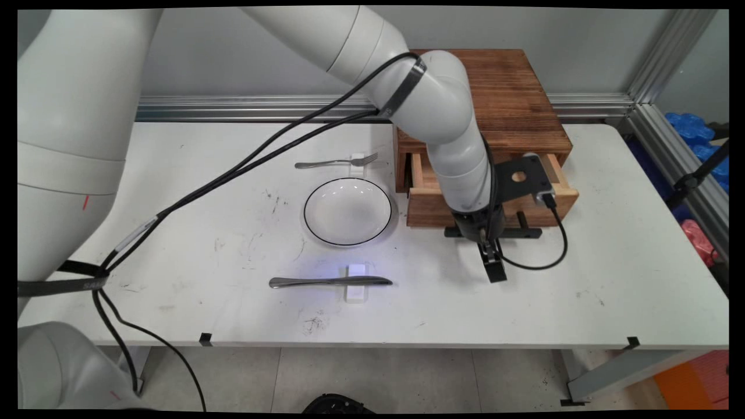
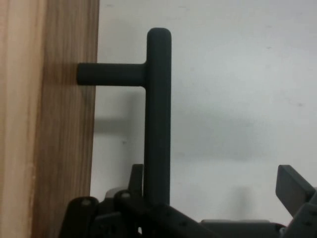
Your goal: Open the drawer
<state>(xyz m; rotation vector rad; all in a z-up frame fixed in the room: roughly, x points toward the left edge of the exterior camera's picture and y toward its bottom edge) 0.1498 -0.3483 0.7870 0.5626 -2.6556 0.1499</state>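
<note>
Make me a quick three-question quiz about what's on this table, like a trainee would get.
1. True or false: the drawer of the wooden box is pulled partly out.
2. Which utensil lies on the far side of the white plate: A) knife, B) fork, C) spoon?
3. What is the gripper nearest to?

Key: 1. True. 2. B; the knife lies on the plate's near side. 3. The drawer's black bar handle; the gripper is open, with one finger close beside the bar.
</note>
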